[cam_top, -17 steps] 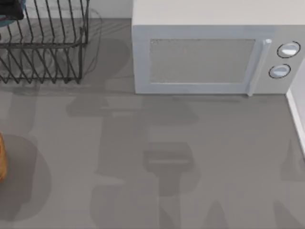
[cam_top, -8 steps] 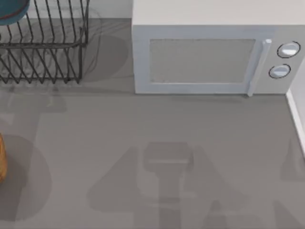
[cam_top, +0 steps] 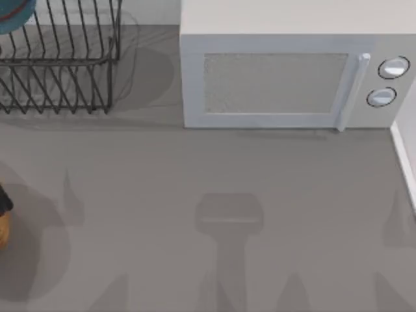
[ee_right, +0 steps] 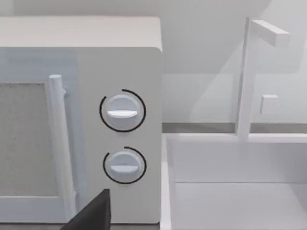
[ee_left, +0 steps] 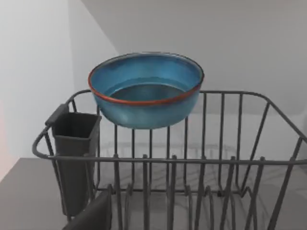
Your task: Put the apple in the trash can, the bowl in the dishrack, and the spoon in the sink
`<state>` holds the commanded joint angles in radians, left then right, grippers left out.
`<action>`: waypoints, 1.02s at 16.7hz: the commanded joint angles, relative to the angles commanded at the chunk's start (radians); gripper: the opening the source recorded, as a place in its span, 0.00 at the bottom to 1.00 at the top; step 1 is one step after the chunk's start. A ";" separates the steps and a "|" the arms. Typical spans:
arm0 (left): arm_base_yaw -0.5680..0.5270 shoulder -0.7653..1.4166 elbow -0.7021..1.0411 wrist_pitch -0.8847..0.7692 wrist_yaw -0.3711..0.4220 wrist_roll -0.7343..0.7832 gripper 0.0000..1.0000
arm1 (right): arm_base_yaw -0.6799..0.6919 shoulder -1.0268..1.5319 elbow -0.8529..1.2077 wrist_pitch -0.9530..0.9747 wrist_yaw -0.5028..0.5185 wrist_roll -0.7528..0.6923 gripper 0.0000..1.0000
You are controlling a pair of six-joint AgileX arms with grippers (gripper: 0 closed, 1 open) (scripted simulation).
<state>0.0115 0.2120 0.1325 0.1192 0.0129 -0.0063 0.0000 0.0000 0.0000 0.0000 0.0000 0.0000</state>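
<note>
The teal-blue bowl with a reddish-brown rim sits upright at the far end of the dark wire dishrack, level with its top rail. The top view shows the bowl in the far left corner, over the dishrack. My left gripper is drawn back from the rack and open; one dark finger shows, with nothing held. My right gripper, also open, faces the white sink and the microwave; one finger shows. The apple, spoon and trash can are out of view.
A white microwave stands at the back, right of the rack. The sink's rim runs along the right edge, with a white faucet behind the basin. An orange-brown object lies at the left edge. The rack holds a dark cutlery cup.
My left gripper has left the rack's top left corner, and the bowl stays there. The arm shadows on the table have slid toward the front edge.
</note>
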 joint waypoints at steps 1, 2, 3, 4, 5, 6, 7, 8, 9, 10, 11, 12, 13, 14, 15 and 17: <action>-0.003 -0.061 -0.036 -0.032 -0.004 0.001 1.00 | 0.000 0.000 0.000 0.000 0.000 0.000 1.00; -0.006 -0.112 -0.067 -0.061 -0.007 0.003 1.00 | 0.000 0.000 0.000 0.000 0.000 0.000 1.00; -0.008 -0.153 -0.093 -0.084 -0.009 0.004 1.00 | 0.000 0.000 0.000 0.000 0.000 0.000 1.00; -0.010 -0.183 -0.113 -0.102 -0.011 0.005 1.00 | 0.000 0.000 0.000 0.000 0.000 0.000 1.00; -0.011 -0.203 -0.126 -0.114 -0.012 0.006 1.00 | 0.000 0.000 0.000 0.000 0.000 0.000 1.00; -0.011 -0.212 -0.132 -0.119 -0.013 0.006 1.00 | 0.000 0.000 0.000 0.000 0.000 0.000 1.00; -0.011 -0.212 -0.132 -0.119 -0.013 0.006 1.00 | 0.000 0.000 0.000 0.000 0.000 0.000 1.00; -0.011 -0.212 -0.132 -0.119 -0.013 0.006 1.00 | 0.000 0.000 0.000 0.000 0.000 0.000 1.00; -0.011 -0.212 -0.132 -0.119 -0.013 0.006 1.00 | 0.000 0.000 0.000 0.000 0.000 0.000 1.00; -0.011 -0.212 -0.132 -0.119 -0.013 0.006 1.00 | 0.000 0.000 0.000 0.000 0.000 0.000 1.00; -0.011 -0.212 -0.132 -0.119 -0.013 0.006 1.00 | 0.000 0.000 0.000 0.000 0.000 0.000 1.00; -0.011 -0.212 -0.132 -0.119 -0.013 0.006 1.00 | -0.002 0.007 0.006 -0.005 0.000 -0.010 1.00; -0.011 -0.212 -0.132 -0.119 -0.013 0.006 1.00 | -0.007 0.022 0.018 -0.017 0.000 -0.030 1.00; -0.011 -0.212 -0.132 -0.119 -0.013 0.006 1.00 | -0.013 0.044 0.035 -0.034 0.001 -0.061 1.00; -0.011 -0.212 -0.132 -0.119 -0.013 0.006 1.00 | -0.021 0.073 0.056 -0.056 0.001 -0.103 1.00; -0.011 -0.212 -0.132 -0.119 -0.013 0.006 1.00 | -0.041 0.151 0.108 -0.117 0.001 -0.218 1.00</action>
<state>0.0000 0.0000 0.0000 0.0000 0.0000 0.0000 -0.0415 0.1507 0.1082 -0.1172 0.0009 -0.2180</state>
